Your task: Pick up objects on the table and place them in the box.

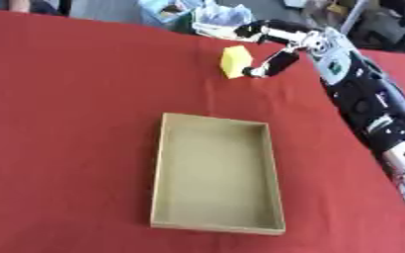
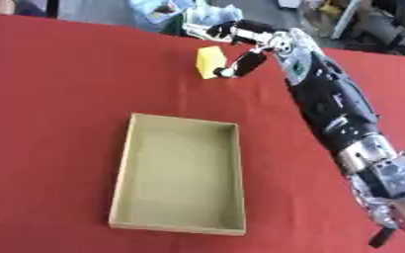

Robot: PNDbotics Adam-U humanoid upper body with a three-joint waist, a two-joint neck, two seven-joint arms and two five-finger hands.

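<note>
Yellow block (image 1: 233, 61) is what I'm after, and in the left eye view it stands on the red bench (image 1: 67, 123) at about 12 o'clock from the cardboard box (image 1: 216, 228), well apart from it toward the far edge. My right robot hand (image 1: 277, 44) has reached out along the right side and sits at the block's 3 o'clock. One finger touches the block's lower right face, and the others arch above and behind it at roughly 1 o'clock. I judge the robot hand to be open partway around the block and not yet pinching; the block is still resting on the bench. The block looks a little taller than wide, its long axis roughly upright.

In the right eye view the same layout holds. The block (image 2: 209, 61) is at the box's (image 2: 176, 228) 12 o'clock, and the right robot hand (image 2: 251, 43) is pressed in from 3 o'clock, fingertip against the block's near right edge. The box is empty and open, its long axis running from 6 to 12. My judgement is that the carry must run from the block toward 6 o'clock, back to me. The left robot hand shows in neither view, so the right one is the only candidate.
</note>
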